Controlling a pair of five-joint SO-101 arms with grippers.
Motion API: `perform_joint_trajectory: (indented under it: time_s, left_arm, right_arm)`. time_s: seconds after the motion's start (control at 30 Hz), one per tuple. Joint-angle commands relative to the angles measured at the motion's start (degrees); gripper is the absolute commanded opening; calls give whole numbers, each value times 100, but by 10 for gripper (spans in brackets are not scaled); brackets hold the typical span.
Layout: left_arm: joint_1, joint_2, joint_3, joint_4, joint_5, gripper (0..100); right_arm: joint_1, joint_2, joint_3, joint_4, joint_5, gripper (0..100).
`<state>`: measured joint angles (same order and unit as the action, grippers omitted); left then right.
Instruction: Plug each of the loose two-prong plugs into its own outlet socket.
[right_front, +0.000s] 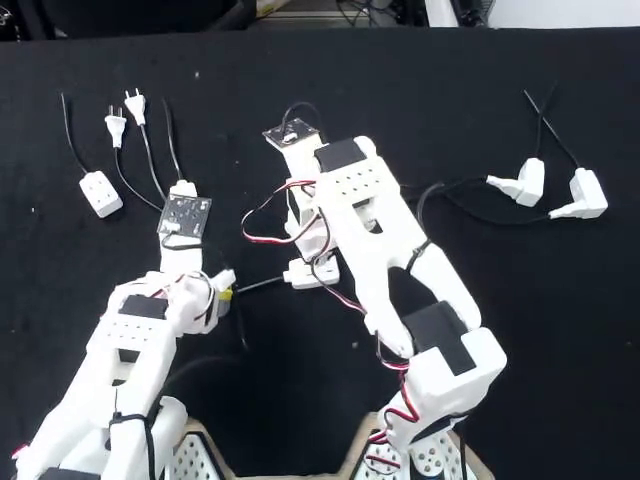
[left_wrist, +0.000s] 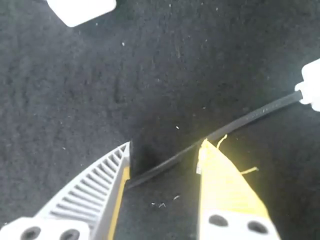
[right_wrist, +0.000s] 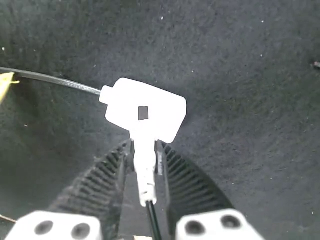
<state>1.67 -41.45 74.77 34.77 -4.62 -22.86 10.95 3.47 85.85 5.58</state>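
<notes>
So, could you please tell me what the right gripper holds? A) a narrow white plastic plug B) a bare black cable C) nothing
A: the right gripper is shut on the narrow white plastic plug, whose front end meets the white socket block.

There were two loose two-prong plugs (right_front: 115, 125) (right_front: 133, 103), three more plugs joined to sockets (right_front: 308, 272) (right_front: 520, 183) (right_front: 580, 196), two free white sockets (right_front: 100, 192) (right_front: 183, 187), and two white robot arms (right_front: 130, 340) (right_front: 380, 230).

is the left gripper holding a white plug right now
No, the left gripper is open, and a black cable, not a plug, runs across the gap between its fingers.
</notes>
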Motion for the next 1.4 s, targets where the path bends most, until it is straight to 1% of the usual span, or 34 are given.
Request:
perform_joint_trajectory:
  time_s: [0.0,0.13,0.37,0.43,0.53,0.63,0.7,1.2,1.37]
  left_arm:
    - [75,-123,-57,-70,44,220]
    - [84,-123,-57,-70,44,220]
    - [92,-123,-57,-62,44,220]
    - [119,-132,-92,141,44,220]
    - [453,-132,-110,334,44,220]
    - [813,-132,-57,299,44,220]
    - [919,-132,-57,299,44,220]
    - [945,-132,-57,299,44,220]
    - [901,-132,-57,290,44,220]
  right_arm:
    - [44,-31,-22,79,-70,11]
    - [44,-31,-22,97,-273,11]
    - [53,-31,-40,237,-264,11]
    - [53,-31,-31,237,-264,11]
    - [53,-31,-31,237,-264,11]
    - [53,40,-40,229,-264,11]
    - [53,189,-75,237,-264,11]
    - [53,382,-198,229,-299,11]
    - [53,382,-444,396,-299,11]
